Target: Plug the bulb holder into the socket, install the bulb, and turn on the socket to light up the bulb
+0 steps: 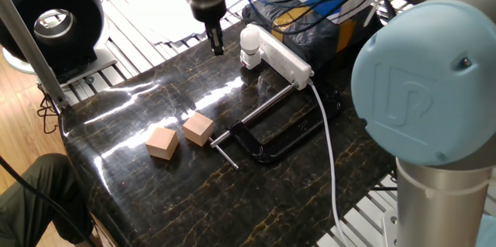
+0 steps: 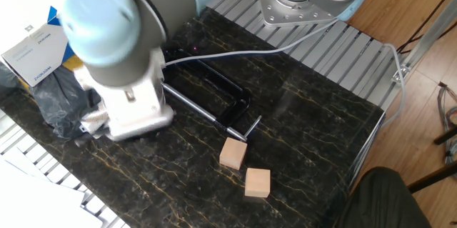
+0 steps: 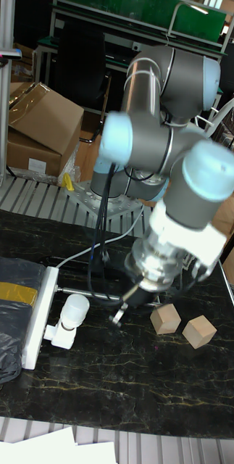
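— Where does the bulb [image 1: 249, 39] stand?
— A smooth white globe, it sits screwed into the white cube-shaped bulb holder [image 1: 249, 59], plugged into the end of the long white socket [image 1: 284, 56] on the dark, gold-veined marble worktop [image 1: 155, 189].

— And the gripper [image 1: 216, 42]?
— It hangs just beside the bulb, apart from it, holding nothing; its slim black fingers look close together, but I cannot tell whether they meet.

— What differs between the views?
— In the other fixed view the blurred arm hides bulb and holder. The tall fixed view shows both standing upright at the socket. All show two tan wooden cubes [image 1: 180, 136] and a black C-clamp [image 1: 267, 135].
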